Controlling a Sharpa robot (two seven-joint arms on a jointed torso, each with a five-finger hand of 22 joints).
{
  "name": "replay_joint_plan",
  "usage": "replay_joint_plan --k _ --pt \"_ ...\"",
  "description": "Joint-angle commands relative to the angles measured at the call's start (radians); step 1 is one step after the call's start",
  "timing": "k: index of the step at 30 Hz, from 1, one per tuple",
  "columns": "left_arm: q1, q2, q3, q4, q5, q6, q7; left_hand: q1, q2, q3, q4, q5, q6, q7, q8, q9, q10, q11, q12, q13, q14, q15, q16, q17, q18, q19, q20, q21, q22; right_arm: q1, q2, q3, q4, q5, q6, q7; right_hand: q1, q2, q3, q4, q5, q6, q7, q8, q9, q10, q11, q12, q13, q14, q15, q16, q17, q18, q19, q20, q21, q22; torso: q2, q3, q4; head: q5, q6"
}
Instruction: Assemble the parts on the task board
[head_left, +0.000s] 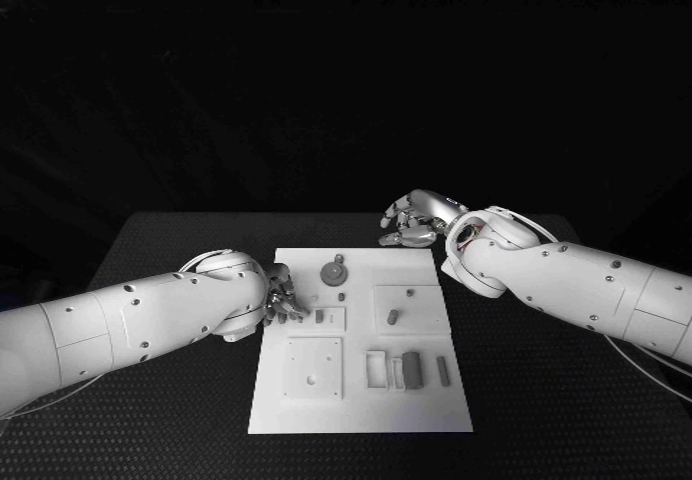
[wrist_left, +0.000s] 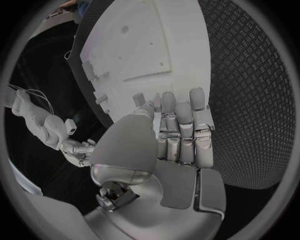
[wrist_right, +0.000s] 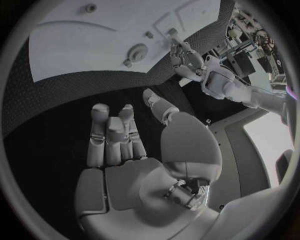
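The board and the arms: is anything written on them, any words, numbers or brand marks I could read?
None can be read. The board, its parts and both arms carry no legible text in any view; the left hand and right hand show no lettering either.

Dim, dark surroundings; bright white board; wrist views bend at edges.

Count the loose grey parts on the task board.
About 6 on the task board: round part, peg, peg, blocks, one by the left hand. More may be hidden.
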Motion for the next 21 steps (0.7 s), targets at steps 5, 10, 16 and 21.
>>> replay_joint_plan --k 5,10,16,21 --pt "-0.005 0.001 -0.002 0.001 -0.010 0.019 -0.001 0.036 0.036 0.026 -0.029 0.004 0.007 -0.003 0.035 0.012 0.016 -0.011 0.007 0.002 0.006 -0.015 0.004 0.001 -0.010 -0.003 -0.007 0.004 0.025 0.000 0.000 0.000 0.002 0.000 0.011 0.008 -0.007 0.004 -0.004 0.004 0.000 -0.001 0.008 -0.005 -0.001 -0.006 0.000 0.003 -0.002 -0.007 0.000 -0.005 -0.001 0.014 0.000 -0.009 -0.004 0.006 -0.001 0.0010 0.0012 -0.001 -0.002" --pt "-0.007 -0.004 -0.002 0.009 -0.010 0.022 -0.002 0.036 0.037 0.026 -0.030 0.004 0.008 -0.004 0.036 0.012 0.016 -0.011 0.008 0.003 0.007 -0.015 0.005 0.002 -0.010 -0.003 -0.008 0.005 0.025 0.000 0.002 0.000 0.000 0.001 0.011 0.008 -0.007 0.004 -0.004 0.004 0.000 -0.001 0.008 -0.006 -0.001 -0.006 0.000 0.003 -0.002 -0.007 0.000 -0.005 -0.001 0.014 0.000 -0.009 -0.004 0.006 0.000 0.0011 -0.0010 -0.001 0.000" --pt "-0.007 -0.007 -0.002 0.013 -0.010 0.022 -0.001 0.038 0.037 0.026 -0.032 0.005 0.008 -0.004 0.037 0.013 0.017 -0.012 0.009 0.003 0.007 -0.015 0.006 0.002 -0.010 -0.003 -0.008 0.007 0.025 0.000 0.002 0.000 0.000 0.002 0.011 0.009 -0.007 0.004 -0.004 0.004 0.000 -0.001 0.008 -0.006 -0.001 -0.006 0.000 0.003 -0.002 -0.007 0.000 -0.005 -0.001 0.014 0.000 -0.009 -0.004 0.006 0.000 0.0009 0.0006 -0.001 -0.001" --pt "-0.007 -0.007 -0.002 0.013 -0.010 0.023 -0.002 0.038 0.037 0.026 -0.033 0.006 0.008 -0.004 0.038 0.013 0.016 -0.012 0.010 0.004 0.007 -0.016 0.007 0.003 -0.010 -0.003 -0.009 0.008 0.025 0.000 0.002 0.000 0.000 0.003 0.011 0.009 -0.008 0.004 -0.004 0.005 0.000 -0.001 0.008 -0.006 -0.001 -0.006 0.000 0.004 -0.002 -0.007 0.000 -0.005 -0.002 0.014 0.000 -0.009 -0.004 0.006 0.000 0.0005 0.0005 -0.001 -0.002"
